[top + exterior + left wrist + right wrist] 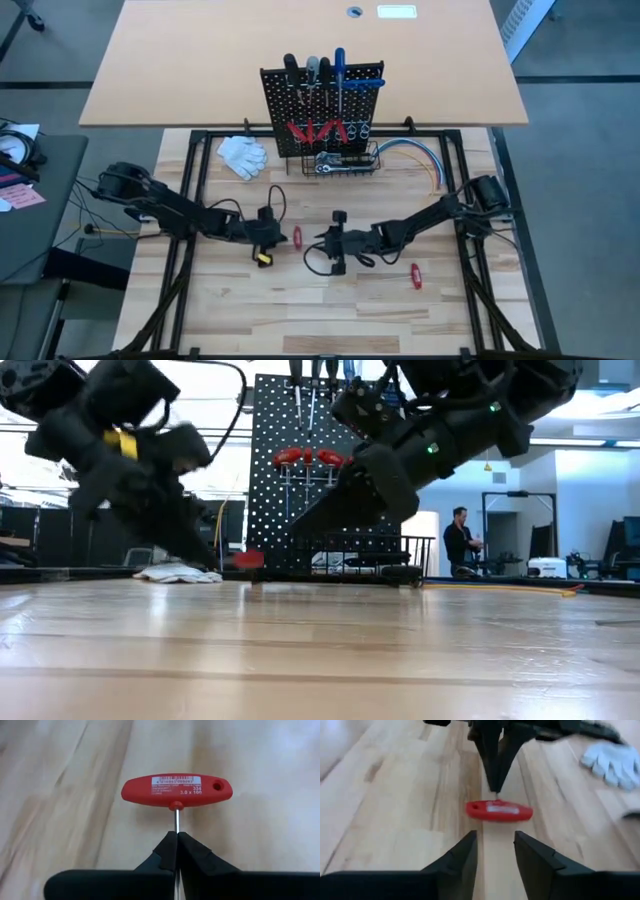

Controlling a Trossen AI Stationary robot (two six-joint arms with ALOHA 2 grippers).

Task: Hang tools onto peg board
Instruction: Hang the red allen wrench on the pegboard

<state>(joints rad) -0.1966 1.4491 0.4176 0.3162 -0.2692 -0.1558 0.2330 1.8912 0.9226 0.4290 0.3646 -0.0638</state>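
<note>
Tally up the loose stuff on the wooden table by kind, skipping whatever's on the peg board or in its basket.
Red T-handle tools: 2 (one pinched by its shaft in the left claw)
White glove pile: 1
Coloured cable bundle: 1
Total: 4

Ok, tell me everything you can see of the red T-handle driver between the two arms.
The red T-handle driver has a glossy, plastic-looking crossbar handle with a white barcode label, a small hole near one end, and a thin silver metal shaft leaving its middle. It is held above the pale wood table, near the centre. The left tool is shut on the shaft just behind the handle. The right tool faces it from the other side, open and not touching.
</note>
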